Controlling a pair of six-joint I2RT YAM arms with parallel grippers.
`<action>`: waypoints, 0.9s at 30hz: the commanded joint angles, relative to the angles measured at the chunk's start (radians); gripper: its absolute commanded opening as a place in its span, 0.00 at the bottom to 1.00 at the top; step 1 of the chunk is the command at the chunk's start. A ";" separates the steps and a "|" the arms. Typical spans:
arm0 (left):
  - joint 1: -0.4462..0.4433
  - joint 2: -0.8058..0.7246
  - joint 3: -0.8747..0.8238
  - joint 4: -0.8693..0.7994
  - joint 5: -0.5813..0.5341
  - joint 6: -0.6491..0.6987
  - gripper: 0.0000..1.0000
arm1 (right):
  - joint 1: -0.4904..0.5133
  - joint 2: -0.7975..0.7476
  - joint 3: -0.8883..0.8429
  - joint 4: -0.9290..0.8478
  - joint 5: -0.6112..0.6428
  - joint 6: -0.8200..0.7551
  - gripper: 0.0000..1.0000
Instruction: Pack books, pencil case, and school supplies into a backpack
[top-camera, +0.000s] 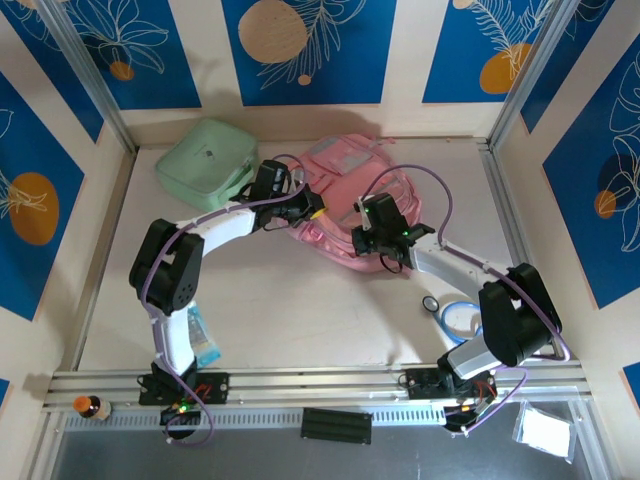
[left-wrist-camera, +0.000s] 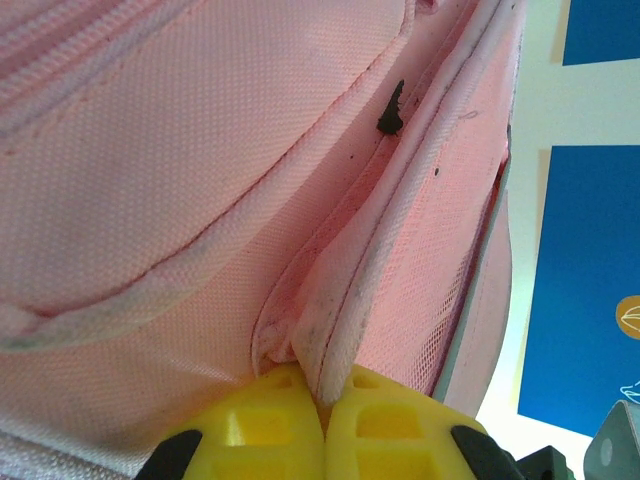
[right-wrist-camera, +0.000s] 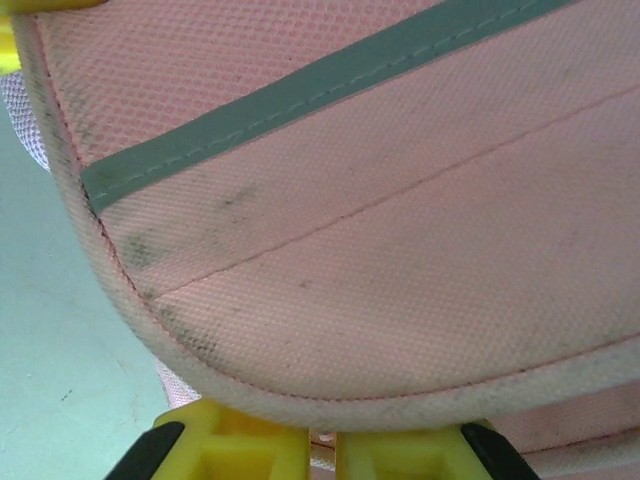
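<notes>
Table (top-camera: 300, 300): one backpack (top-camera: 340, 170) (pinched: left gripper (left-wrist-camera: 325, 398), right gripper (right-wrist-camera: 322, 442)).

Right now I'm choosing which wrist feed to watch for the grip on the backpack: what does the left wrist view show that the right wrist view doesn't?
Left wrist: a black zip pull, a blue wall panel, and a backpack fold pinched in the shut left pincer. Right wrist: a grey stripe, pale table, and the right pincer at the backpack's rim. Both: pink backpack fabric close up, yellow fingers at the bottom.
</notes>
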 joint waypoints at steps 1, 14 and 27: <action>0.033 0.006 0.032 0.015 0.038 0.040 0.00 | -0.023 -0.026 -0.014 0.046 0.067 0.005 0.09; 0.066 0.006 0.065 -0.110 -0.010 0.205 0.00 | -0.127 -0.035 0.016 -0.006 -0.051 0.008 0.04; 0.134 -0.251 -0.179 -0.111 -0.151 0.156 0.48 | 0.062 0.114 0.207 -0.044 -0.179 -0.035 0.00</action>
